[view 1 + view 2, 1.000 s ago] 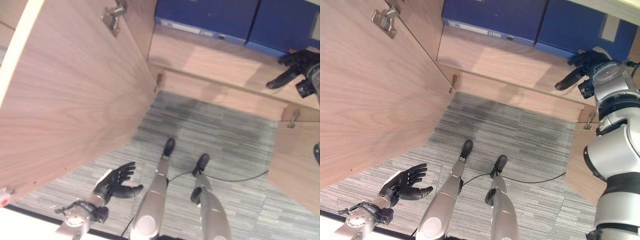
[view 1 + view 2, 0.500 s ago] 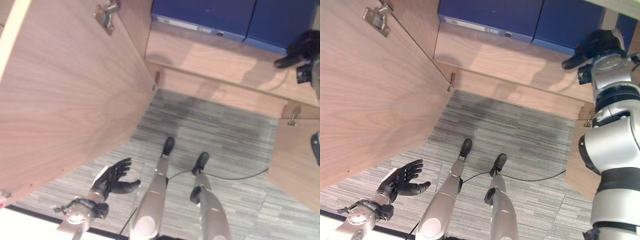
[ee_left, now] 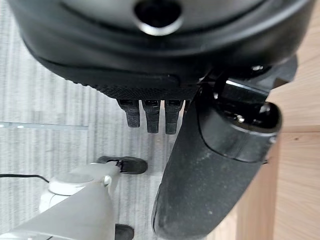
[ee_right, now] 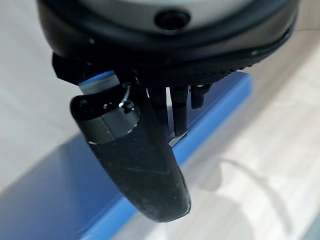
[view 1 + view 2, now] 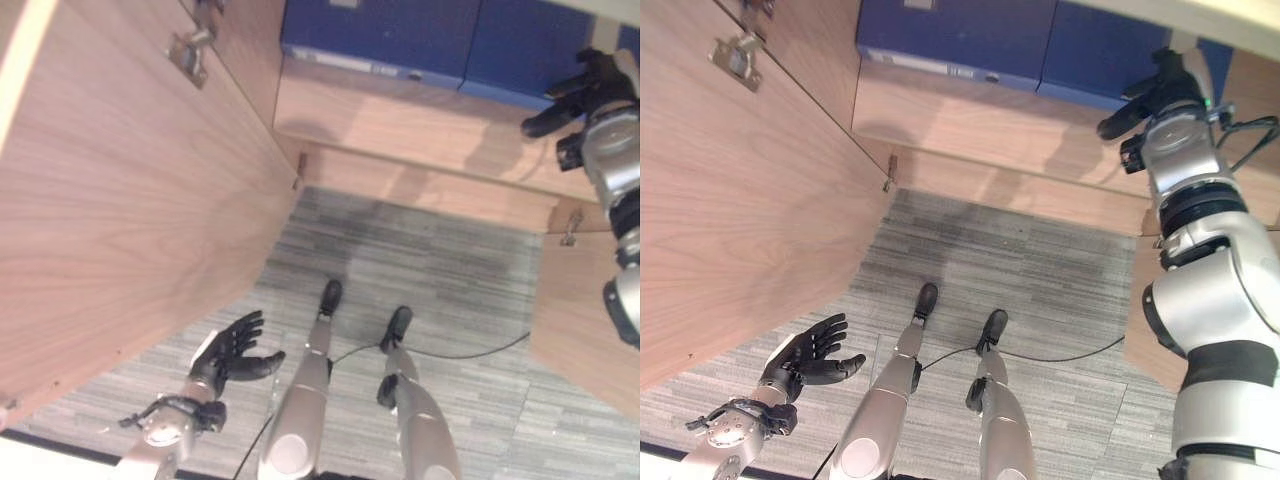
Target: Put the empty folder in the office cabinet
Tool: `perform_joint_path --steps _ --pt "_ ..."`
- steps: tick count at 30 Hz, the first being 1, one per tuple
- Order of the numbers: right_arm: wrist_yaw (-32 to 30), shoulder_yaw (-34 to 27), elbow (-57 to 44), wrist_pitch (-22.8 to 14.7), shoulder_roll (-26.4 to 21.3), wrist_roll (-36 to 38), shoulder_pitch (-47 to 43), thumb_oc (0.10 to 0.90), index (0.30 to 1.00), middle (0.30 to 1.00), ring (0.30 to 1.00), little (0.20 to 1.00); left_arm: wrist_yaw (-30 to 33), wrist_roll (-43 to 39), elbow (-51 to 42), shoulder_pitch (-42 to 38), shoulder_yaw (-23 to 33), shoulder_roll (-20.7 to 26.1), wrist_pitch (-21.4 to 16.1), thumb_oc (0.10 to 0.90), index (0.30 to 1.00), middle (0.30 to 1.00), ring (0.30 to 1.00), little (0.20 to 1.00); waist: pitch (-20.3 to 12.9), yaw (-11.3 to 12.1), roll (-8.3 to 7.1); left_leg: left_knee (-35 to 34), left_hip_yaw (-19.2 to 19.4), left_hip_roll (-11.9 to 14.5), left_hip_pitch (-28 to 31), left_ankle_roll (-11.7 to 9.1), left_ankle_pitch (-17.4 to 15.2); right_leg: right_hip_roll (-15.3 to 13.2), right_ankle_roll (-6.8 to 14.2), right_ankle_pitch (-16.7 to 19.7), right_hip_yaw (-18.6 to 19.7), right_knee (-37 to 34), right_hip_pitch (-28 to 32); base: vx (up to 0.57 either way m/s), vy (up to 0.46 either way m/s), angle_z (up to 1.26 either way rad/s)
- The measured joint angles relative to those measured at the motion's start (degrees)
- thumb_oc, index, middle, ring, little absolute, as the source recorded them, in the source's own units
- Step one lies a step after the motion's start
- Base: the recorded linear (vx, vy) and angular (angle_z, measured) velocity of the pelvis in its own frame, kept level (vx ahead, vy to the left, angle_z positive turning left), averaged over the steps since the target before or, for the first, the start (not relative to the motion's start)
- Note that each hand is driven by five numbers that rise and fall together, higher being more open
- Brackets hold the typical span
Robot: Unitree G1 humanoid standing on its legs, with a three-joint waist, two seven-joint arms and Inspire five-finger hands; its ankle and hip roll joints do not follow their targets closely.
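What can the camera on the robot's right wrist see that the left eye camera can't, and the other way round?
The right wrist view looks along the right hand from very close: straight fingers reach toward the edge of a blue folder, with pale wood beside it.

The left eye view takes in much more: the open left hand low over the grey carpet, the open cabinet door, and the cabinet shelf holding two blue folders.

Both show the right hand up by the right-side blue folder on the wooden shelf.

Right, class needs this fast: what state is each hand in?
Left hand: open, holding nothing.
Right hand: open, fingers straight against the blue folder.
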Motion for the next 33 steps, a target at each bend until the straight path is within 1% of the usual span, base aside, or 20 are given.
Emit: perform_joint_path --steps 1,4,5,6,7,8,9,11,12,14,17,19,20,22,24,25,29,31,32,33 --pt "-0.8 -2.6 -5.4 -0.6 -0.2 -2.3 2.1 0.800 0.900 0.900 0.900 0.900 0.0 0.1 1.9 -0.3 0.0 0.0 0.2 0.800 0.900 0.900 0.900 0.900 0.0 -0.3 0.04 -0.1 -0.2 0.1 2.1 -0.3 -0.4 0.1 0.2 -0.2 0.0 -0.3 2.3 0.12 0.040 0.06" --pt "-4.1 -13.9 -19.3 -1.9 -0.7 -5.6 10.4 0.800 0.900 0.900 0.900 0.900 0.0 1.3 5.4 -0.6 0.0 0.0 0.5 0.800 0.900 0.900 0.900 0.900 -0.1 -0.4 0.06 -0.2 -0.2 0.1 4.6 -0.5 -1.2 -0.1 0.4 -0.7 0.0 -0.3 4.8 0.07 0.037 0.03" --pt "-5.8 -16.6 -21.7 -3.2 -0.5 -6.8 12.7 0.800 0.900 0.900 0.900 0.900 0.2 2.4 5.9 -0.5 0.0 0.0 1.1 0.800 0.900 0.900 0.900 0.900 -0.7 -0.3 0.07 -0.5 -0.2 0.1 5.0 -0.4 -1.3 -0.3 0.4 -0.7 0.0 -0.3 5.0 0.14 0.091 -0.01" --pt "-7.1 -17.1 -23.0 -3.6 -0.8 -8.0 13.4 0.800 0.900 0.900 0.900 0.900 0.1 2.8 6.0 -0.4 0.0 -0.1 1.2 0.800 0.900 0.900 0.900 0.900 -1.0 -0.4 0.16 -0.6 -0.2 0.0 5.0 -0.2 -1.5 -0.4 0.4 -0.7 0.1 -0.3 5.0 0.10 0.073 0.01" --pt "-8.0 -21.7 -27.8 -2.9 -0.5 -9.9 17.3 0.800 0.900 0.900 0.900 0.900 0.0 2.9 6.1 -0.4 0.5 -0.3 1.6 0.800 0.900 0.900 0.900 0.900 -1.0 -0.5 0.23 -0.5 -0.1 -0.2 5.8 0.1 -1.7 -0.5 0.3 -0.7 0.2 -0.2 5.7 0.14 0.099 0.05" --pt "-10.9 -28.6 -34.9 -3.4 2.5 -13.5 27.3 0.800 0.900 0.900 0.900 0.900 0.3 3.9 8.1 -0.1 1.9 -2.7 2.4 0.800 0.900 0.900 0.900 0.900 -1.6 -0.9 0.27 -0.8 -0.1 -0.5 9.1 0.7 -2.0 -1.0 0.3 -1.3 0.0 0.6 8.5 0.10 0.068 0.11" --pt "-11.2 -27.9 -35.4 -3.1 2.8 -14.2 30.2 0.800 0.900 0.900 0.900 0.900 0.2 4.7 8.7 0.5 1.7 -3.1 2.5 0.800 0.900 0.900 0.900 0.900 -3.3 -1.8 0.14 -0.8 -0.3 -0.9 9.4 1.3 -2.5 -1.4 0.7 -2.3 0.0 0.7 9.0 0.10 0.067 0.03" --pt "-11.4 -31.7 -40.5 -3.0 4.9 -16.4 39.8 0.800 0.900 0.900 0.900 0.900 -0.1 5.0 8.7 1.9 2.1 -4.5 2.9 0.800 0.900 0.900 0.900 0.900 -7.2 -2.0 0.04 -0.9 0.4 -1.4 9.7 2.3 -3.2 -2.0 0.5 -2.6 0.8 0.8 8.8 0.11 0.087 -0.11" --pt "-11.6 -31.5 -40.7 -2.8 5.9 -17.3 42.8 0.800 0.900 0.900 0.900 0.900 0.0 5.1 8.6 3.0 2.1 -4.9 2.8 0.800 0.900 0.900 0.900 0.900 -8.9 -2.7 -0.11 -0.9 1.0 -1.6 10.0 2.4 -3.2 -2.2 0.8 -2.4 1.2 0.7 9.0 0.14 0.133 -0.20" --pt "-10.5 -32.9 -43.1 -2.2 9.1 -17.9 50.3 0.800 0.900 0.900 0.900 0.900 -0.5 7.3 9.0 4.6 3.6 -6.9 2.9 0.800 0.900 0.900 0.900 0.900 -10.8 -4.3 0.17 -1.0 2.1 -2.3 12.3 3.1 -3.9 -2.6 1.1 -2.1 1.6 -0.4 11.4 0.07 0.076 -0.24" --pt "-7.5 -33.2 -43.6 -1.9 9.9 -18.3 58.4 0.800 0.900 0.900 0.900 0.900 -1.4 9.3 11.7 4.6 4.9 -9.1 3.0 0.800 0.900 0.900 0.900 0.900 -13.0 -6.9 0.25 -1.0 4.2 -2.4 14.9 3.4 -5.2 -2.8 1.4 -2.3 3.7 -0.3 12.9 0.10 0.118 -0.33" --pt "-5.4 -34.1 -45.0 -1.8 10.6 -18.3 63.8 0.800 0.900 0.900 0.900 0.900 -1.5 10.6 14.4 4.8 6.0 -11.1 3.1 0.800 0.900 0.900 0.900 0.900 -14.1 -7.9 0.02 -1.0 5.2 -2.3 16.9 3.6 -6.1 -2.7 1.8 -2.7 4.8 -0.4 14.3 0.07 0.101 -0.39" --pt "-3.1 -34.1 -45.4 -1.7 11.1 -17.8 67.5 0.800 0.900 0.900 0.900 0.900 -1.8 12.3 18.8 4.9 6.3 -12.5 3.3 0.800 0.900 0.900 0.900 0.900 -16.4 -8.8 -0.43 -1.0 6.4 -2.1 17.7 3.9 -6.8 -2.6 1.9 -3.0 6.0 -0.4 14.6 0.05 0.057 -0.46" --pt "-0.2 -34.8 -46.2 -1.7 11.0 -17.6 72.4 0.800 0.900 0.900 0.900 0.900 -2.7 14.1 25.5 4.5 6.9 -14.5 3.9 0.800 0.900 0.900 0.900 0.900 -19.1 -10.6 -0.83 -1.0 7.5 -1.9 18.4 4.0 -7.2 -2.5 2.2 -3.3 7.1 -0.4 14.8 0.08 0.092 -0.38" --pt "1.4 -37.1 -47.4 -2.0 11.3 -17.4 77.3 0.800 0.900 0.900 0.900 0.900 -2.9 14.7 32.2 3.4 7.5 -16.5 3.8 0.800 0.900 0.900 0.900 0.900 -19.9 -11.9 -1.29 -1.0 8.2 -1.7 19.7 4.2 -7.6 -2.3 2.4 -3.6 7.8 -0.4 15.7 0.06 0.063 -0.18" --pt "2.8 -38.9 -47.9 -2.1 12.0 -17.0 81.7 0.800 0.900 0.900 0.900 0.900 -2.8 15.9 38.6 2.4 9.8 -19.0 4.1 0.800 0.900 0.900 0.900 0.900 -21.2 -12.6 -1.56 -1.0 8.1 -1.6 20.5 4.3 -8.0 -2.3 2.1 -4.1 7.7 -0.6 16.5 0.04 0.050 -0.12" --pt "4.9 -40.5 -48.3 -1.8 13.0 -16.0 89.9 0.800 0.900 0.900 0.900 0.900 -2.6 16.5 49.2 2.6 10.8 -20.5 4.0 0.800 0.900 0.900 0.900 0.900 -23.9 -14.6 -3.03 -1.0 9.5 -1.2 21.4 3.9 -9.0 -2.1 1.9 -4.6 8.6 -0.8 16.5 0.03 0.056 -0.15" --pt "5.5 -42.3 -50.4 -1.8 14.8 -15.3 93.8 0.800 0.900 0.900 0.900 0.900 -2.4 18.4 54.1 1.9 12.3 -21.2 4.4 0.800 0.900 0.900 0.900 0.900 -24.8 -14.5 -3.09 -1.0 10.0 -1.0 22.0 3.9 -9.1 -1.9 2.0 -4.9 9.3 -0.8 16.7 0.01 0.065 -0.20" --pt "5.9 -42.7 -50.7 -1.9 15.2 -15.4 95.4 0.800 0.900 0.900 0.900 0.900 -2.4 18.7 56.5 1.7 12.7 -21.5 4.0 0.800 0.900 0.900 0.900 0.900 -25.2 -15.1 -3.00 -1.1 10.9 -1.0 22.1 3.5 -9.6 -1.7 2.0 -4.9 9.8 -0.8 16.6 0.00 0.076 -0.22" --pt "6.4 -44.4 -51.6 -2.1 16.6 -15.3 96.7 0.800 0.900 0.900 0.900 0.900 -2.1 19.1 60.3 1.1 15.3 -22.8 3.9 0.800 0.900 0.900 0.900 0.900 -26.4 -15.2 -2.30 -1.1 11.0 -1.0 22.2 3.7 -9.7 -1.8 2.0 -4.9 10.3 -0.8 16.5 0.00 0.054 -0.24"
